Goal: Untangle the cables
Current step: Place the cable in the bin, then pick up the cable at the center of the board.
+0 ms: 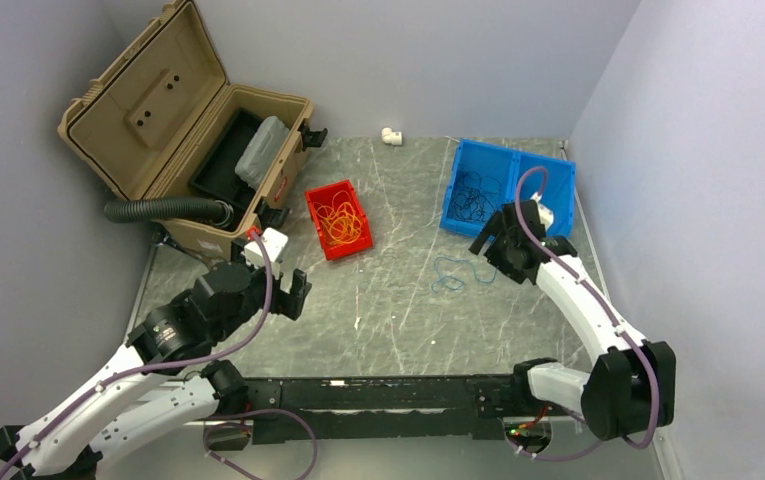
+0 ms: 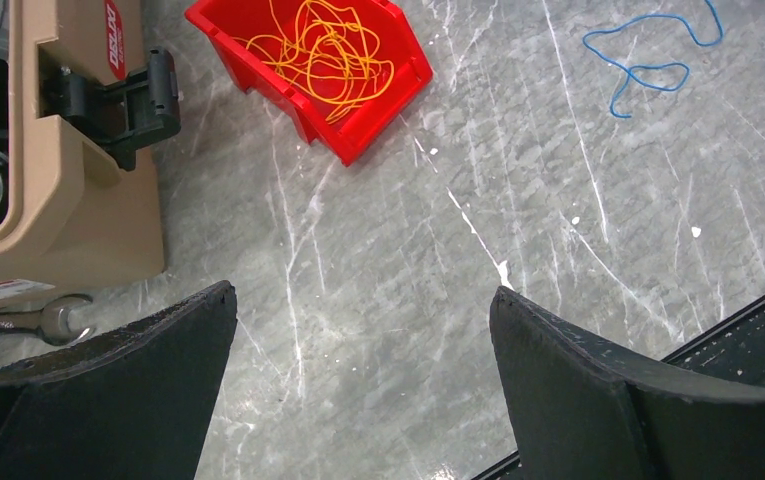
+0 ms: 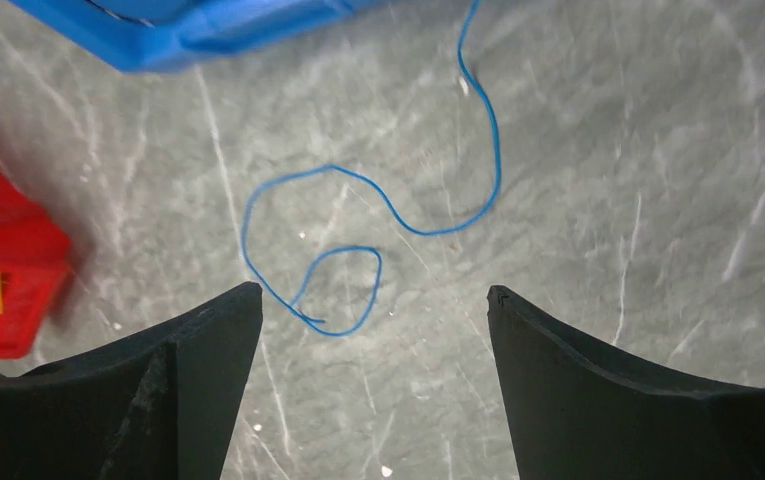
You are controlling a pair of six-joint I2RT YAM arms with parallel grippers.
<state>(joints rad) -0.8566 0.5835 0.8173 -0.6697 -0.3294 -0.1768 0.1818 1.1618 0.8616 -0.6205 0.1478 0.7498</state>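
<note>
Right now a single blue cable point(image 3: 420, 233) lies loose on the grey table point(image 3: 608, 150) at the centre of the right wrist view, just above the right gripper point(image 3: 374, 292), whose jaws stand wide and empty. Orange cables point(image 2: 330, 52) sit tangled in the red bin point(image 2: 378, 130) at the top of the left wrist view, above the left gripper point(image 2: 363, 293), likewise spread wide; overhead, dark cables point(image 1: 476, 195) fill the blue bin point(image 1: 558, 175) at upper right

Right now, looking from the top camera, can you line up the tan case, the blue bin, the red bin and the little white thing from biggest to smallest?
1. tan case, with its lid open
2. blue bin
3. red bin
4. white fitting, at the back edge
</note>
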